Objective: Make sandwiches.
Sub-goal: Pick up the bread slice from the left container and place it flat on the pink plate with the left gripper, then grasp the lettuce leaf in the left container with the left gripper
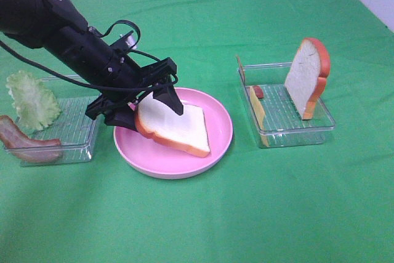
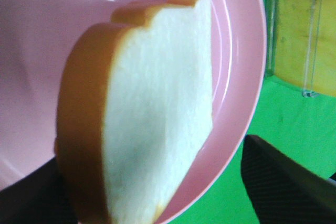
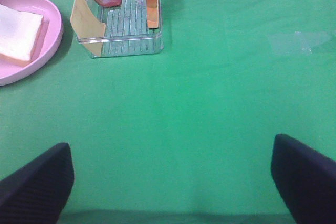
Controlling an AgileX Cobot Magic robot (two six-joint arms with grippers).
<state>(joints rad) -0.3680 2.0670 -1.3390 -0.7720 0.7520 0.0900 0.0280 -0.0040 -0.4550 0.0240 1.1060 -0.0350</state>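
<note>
A white bread slice (image 1: 178, 129) with orange-brown crust lies tilted on the round pink plate (image 1: 218, 133), its left end raised. My left gripper (image 1: 148, 112) straddles that raised end, one finger above and one below. In the left wrist view the slice (image 2: 157, 119) fills the space between the fingers, and a gap shows beside one finger (image 2: 283, 182), so the jaws stand open. My right gripper (image 3: 169, 145) is open over bare green cloth with nothing between its fingers. It is outside the exterior view.
A clear tray (image 1: 295, 124) at the right holds an upright bread slice (image 1: 306, 75), yellow cheese (image 1: 257, 108) and a bacon piece (image 1: 258, 92). Another clear tray (image 1: 74, 133) at the left holds a lettuce leaf (image 1: 31, 100) and bacon (image 1: 24, 140).
</note>
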